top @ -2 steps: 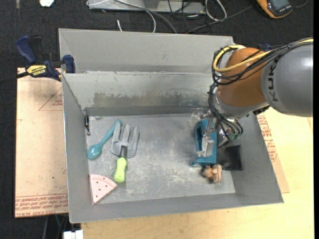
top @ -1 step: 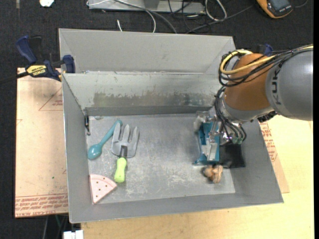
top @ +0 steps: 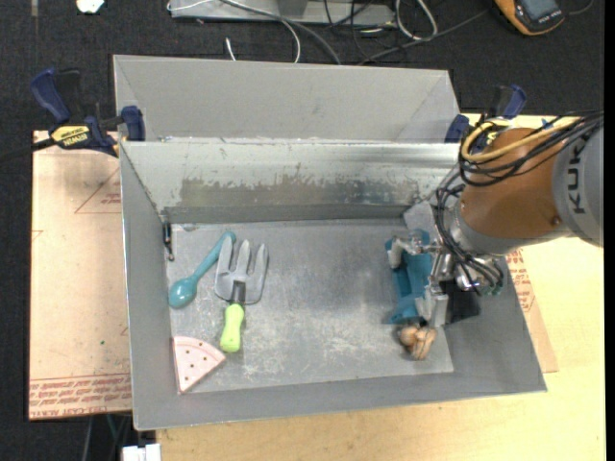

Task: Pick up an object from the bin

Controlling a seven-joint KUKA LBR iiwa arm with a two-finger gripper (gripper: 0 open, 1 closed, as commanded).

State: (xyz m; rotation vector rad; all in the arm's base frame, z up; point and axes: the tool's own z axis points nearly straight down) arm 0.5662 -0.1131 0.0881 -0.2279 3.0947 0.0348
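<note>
Tan lump (top: 417,341) near right wall (top: 492,351), pincer (top: 420,321) over it, open floor (top: 327,296) left

On my screen I see the grey metal bin (top: 327,291), with sloped walls and a scuffed flat floor. On its left side lie a light blue plastic spoon (top: 197,275), bowl toward the left wall, and just beside it a grey toy fork with a lime green handle (top: 238,291), tines pointing at the far wall; a pink wedge shaped like a melon slice (top: 194,361) rests near the front-left corner. Well apart from these, toward the front right, a small tan and brown lump (top: 417,341) sits on the floor; I cannot tell its kind.
</note>
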